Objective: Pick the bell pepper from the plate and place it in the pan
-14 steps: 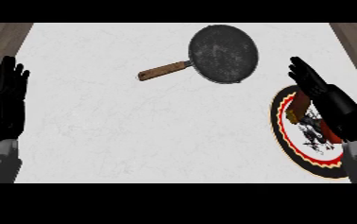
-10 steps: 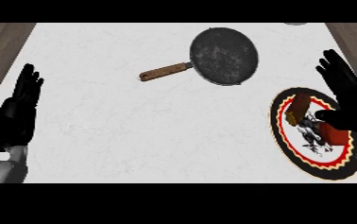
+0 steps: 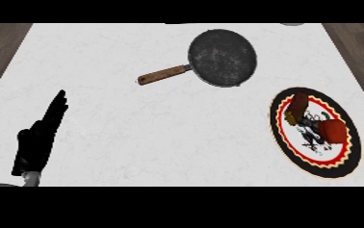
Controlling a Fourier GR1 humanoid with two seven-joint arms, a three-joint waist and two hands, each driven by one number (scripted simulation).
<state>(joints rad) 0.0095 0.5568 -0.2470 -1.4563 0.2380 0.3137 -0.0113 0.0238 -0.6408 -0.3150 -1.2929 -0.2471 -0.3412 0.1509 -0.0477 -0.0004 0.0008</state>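
Head view, bell pepper (image 3: pixel 331 130) on plate (image 3: pixel 334 167), pan (image 3: pixel 222 57) apart

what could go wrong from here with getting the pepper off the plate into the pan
The plate holds two reddish pieces, a darker one and a brighter one; a grasp might take the wrong piece. Only the left robot hand shows, open, far across the counter from the plate. The pan might slide if the handle is bumped.

L hand (image 3: pixel 39 140) open, fingers straight
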